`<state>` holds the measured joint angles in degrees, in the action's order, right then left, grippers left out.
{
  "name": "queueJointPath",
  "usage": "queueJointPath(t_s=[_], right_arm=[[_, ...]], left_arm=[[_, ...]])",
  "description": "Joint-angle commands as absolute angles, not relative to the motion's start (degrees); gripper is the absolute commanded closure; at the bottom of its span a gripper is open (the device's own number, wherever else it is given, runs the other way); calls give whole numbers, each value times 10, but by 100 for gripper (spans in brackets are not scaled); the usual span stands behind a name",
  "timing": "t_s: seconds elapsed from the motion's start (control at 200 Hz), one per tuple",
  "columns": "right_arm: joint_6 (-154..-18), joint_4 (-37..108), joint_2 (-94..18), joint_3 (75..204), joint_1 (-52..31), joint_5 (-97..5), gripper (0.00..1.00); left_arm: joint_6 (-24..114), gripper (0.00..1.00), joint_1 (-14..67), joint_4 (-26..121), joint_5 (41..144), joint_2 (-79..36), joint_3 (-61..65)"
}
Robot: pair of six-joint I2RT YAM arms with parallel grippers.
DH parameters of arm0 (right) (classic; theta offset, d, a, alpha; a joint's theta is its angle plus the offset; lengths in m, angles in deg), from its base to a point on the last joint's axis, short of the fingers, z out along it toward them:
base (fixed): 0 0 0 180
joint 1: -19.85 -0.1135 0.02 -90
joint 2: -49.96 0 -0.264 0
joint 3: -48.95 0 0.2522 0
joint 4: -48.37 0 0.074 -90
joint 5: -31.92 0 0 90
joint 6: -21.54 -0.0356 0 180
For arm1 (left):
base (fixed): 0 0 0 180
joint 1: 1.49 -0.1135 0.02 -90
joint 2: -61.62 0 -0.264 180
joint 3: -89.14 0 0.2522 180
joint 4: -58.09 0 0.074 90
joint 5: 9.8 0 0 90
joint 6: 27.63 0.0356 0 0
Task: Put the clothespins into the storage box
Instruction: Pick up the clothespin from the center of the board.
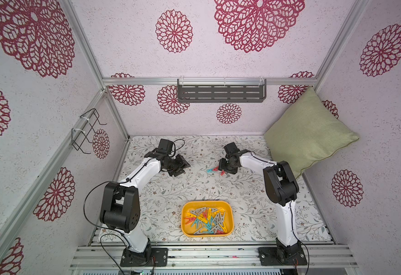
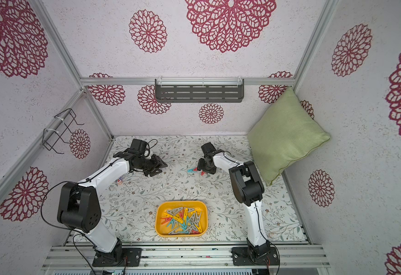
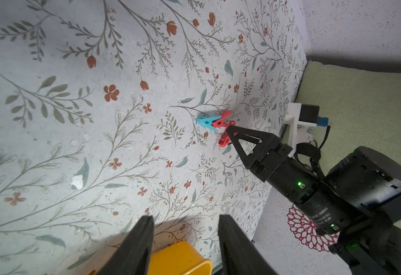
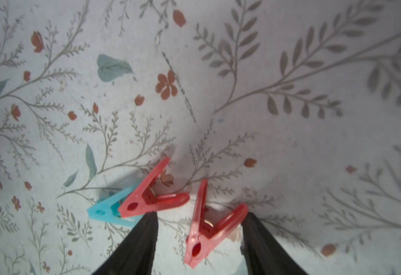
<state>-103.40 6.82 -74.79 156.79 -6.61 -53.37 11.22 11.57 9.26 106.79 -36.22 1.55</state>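
Straddling one red clothespin (image 4: 204, 228) on the floral mat (image 4: 290, 142), well apart from the yellow storage box (image 1: 184, 215), my right gripper (image 4: 200, 214) stands released; I would centre it before clenching, left gripper (image 3: 185, 217) likewise released, empty.

The left arm (image 1: 144, 171) and right arm (image 1: 286, 221) have white link shells between black joint housings (image 1: 119, 207), each on a black base plate (image 1: 158, 252) with corner screws (image 1: 165, 256). Black cables (image 1: 84, 205) loop along the links. The fingers (image 3: 137, 242) are black; a green light (image 3: 299, 184) and white lettering (image 3: 322, 215) mark the right wrist motor (image 3: 287, 175)
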Motion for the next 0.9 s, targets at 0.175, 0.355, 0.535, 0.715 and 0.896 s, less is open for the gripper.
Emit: queueJointPath(t_s=[0.175,0.355,0.535,0.715,0.896], right_arm=[[-960,-31,-794,1639,-86,-606,44],[-943,-26,-777,1617,-104,-616,46],[-950,-11,-762,1583,-109,-610,50],[-956,-5,-758,1565,-108,-610,57],[-965,-2,-753,1556,-106,-613,62]], left_arm=[[129,49,95,93,1086,-348,37],[131,49,92,94,1091,-353,34],[133,49,91,92,1093,-352,35],[135,49,91,90,1092,-343,40],[134,49,91,93,1089,-330,50]])
